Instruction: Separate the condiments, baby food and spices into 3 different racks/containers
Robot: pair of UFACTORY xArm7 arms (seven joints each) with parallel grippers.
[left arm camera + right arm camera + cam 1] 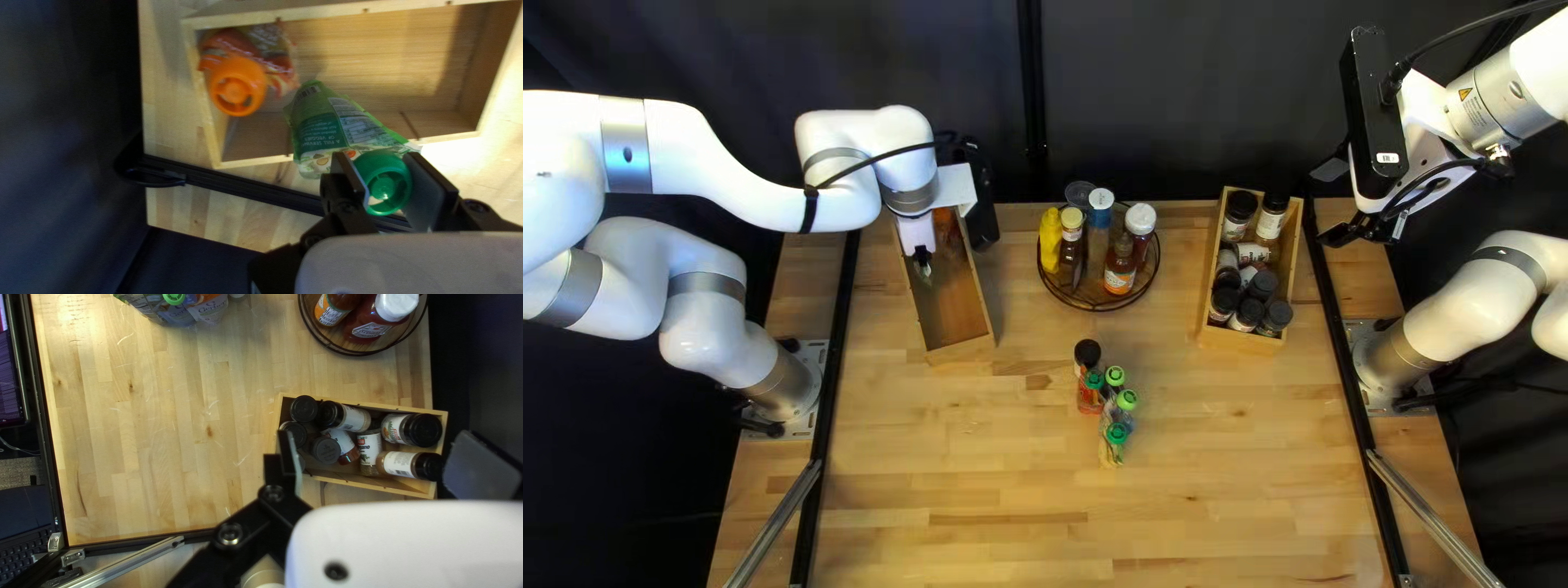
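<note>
Pouch [332,128] is clamped by its cap [388,173] in my left hand [923,259]

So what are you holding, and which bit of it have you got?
My left gripper holds a green pouch by its cap. My right gripper holds nothing.

Looks like a robotics lab, judging by white jointed robot arms [703,174] at a pale wooden table [1220,490], a dark fabric curtain [1198,98] and a black keyboard [24,550].
</note>
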